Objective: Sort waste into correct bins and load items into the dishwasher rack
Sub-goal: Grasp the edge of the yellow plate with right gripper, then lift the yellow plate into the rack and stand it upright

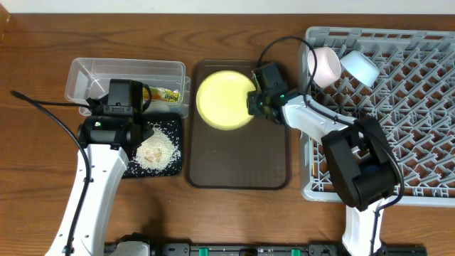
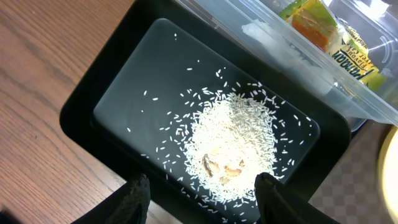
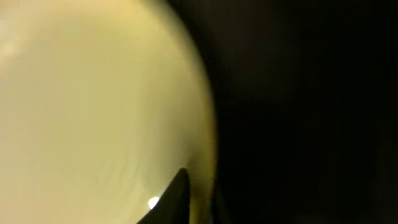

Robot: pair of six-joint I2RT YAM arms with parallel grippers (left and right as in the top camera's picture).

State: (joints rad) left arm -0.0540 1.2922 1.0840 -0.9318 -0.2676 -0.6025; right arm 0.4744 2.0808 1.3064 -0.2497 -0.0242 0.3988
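The round yellow plate (image 1: 222, 99) lies at the far end of the dark brown serving tray (image 1: 238, 167). My right gripper (image 1: 254, 103) is shut on the plate's right rim. In the right wrist view the yellow plate (image 3: 93, 93) fills the left, and one dark fingertip (image 3: 174, 199) lies on top of it at the rim. My left gripper (image 2: 205, 205) hangs open over the left edge of the black tray (image 2: 81, 106), which holds the pile of rice scraps (image 2: 233, 146). The yellow-green wrapper (image 2: 329, 37) lies in the clear tub (image 2: 298, 50).
The grey dishwasher rack (image 1: 398, 121) fills the right side, with a white bowl (image 1: 325, 65) and a light blue bowl (image 1: 359, 65) at its far left corner. The clear tub (image 1: 128, 75) and black tray (image 1: 131, 169) sit one behind the other left of the serving tray.
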